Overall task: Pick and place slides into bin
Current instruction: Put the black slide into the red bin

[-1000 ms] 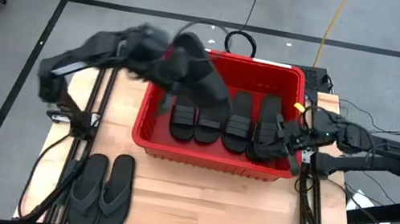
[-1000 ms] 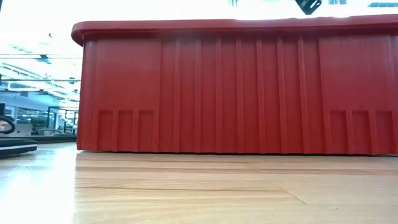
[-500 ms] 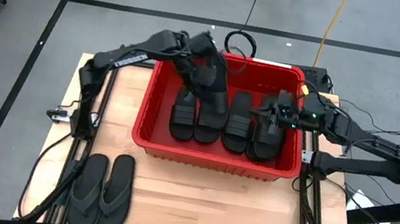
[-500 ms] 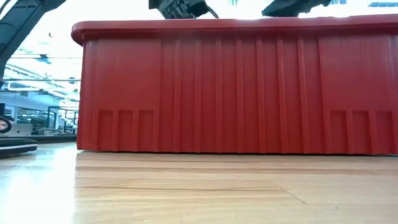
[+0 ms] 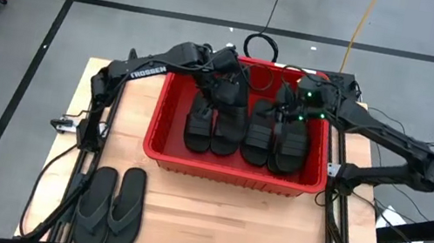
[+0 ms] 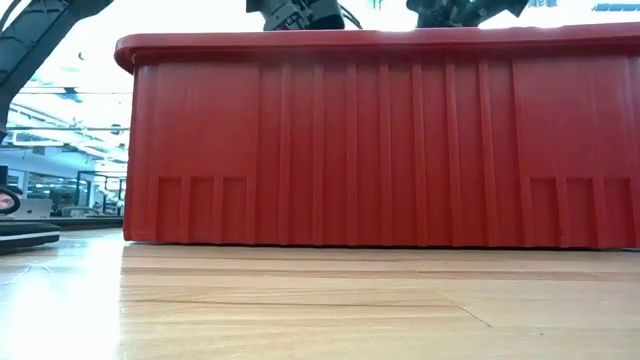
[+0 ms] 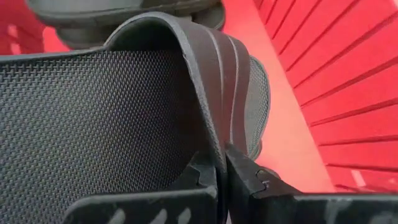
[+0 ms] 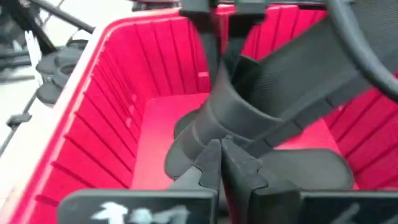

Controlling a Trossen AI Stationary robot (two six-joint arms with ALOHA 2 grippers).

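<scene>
Several black slides [image 5: 257,133] lie side by side on the floor of the red bin [image 5: 230,175]. Another black slide [image 7: 93,112] hangs inside the bin at its far left, with my left gripper [image 7: 222,171] shut on it; the high view shows that gripper [image 5: 225,83] above it. My right gripper [image 8: 221,152] is shut over the bin's far right part [image 5: 288,109] and points at the hanging slide [image 8: 273,81]. A dark-grey flip-flop pair [image 5: 109,209] lies flat on the table, near left. My left gripper pinches the edge of the slide's ribbed band [image 7: 214,134] between its two fingers, slanting down from the far left. The slide hangs tilted below the fingers; whether its lower end rests on the slides beneath, I cannot tell. My right gripper's shut fingertips stand close before the hanging slide's band [image 8: 233,106]; whether they touch it, I cannot tell.
The bin's tall red wall [image 6: 380,150] fills the low view, both arms showing just above its rim. Bare wooden table [image 5: 251,233] lies in front of the bin. Cables [image 5: 258,44] lie on the floor beyond the far edge.
My left gripper has come down from above the bin's far left rim into the bin, rolling as it went, and the slide has sunk with it. My right gripper has gone from the bin's near right corner toward the far edge and leftward, staying shut.
</scene>
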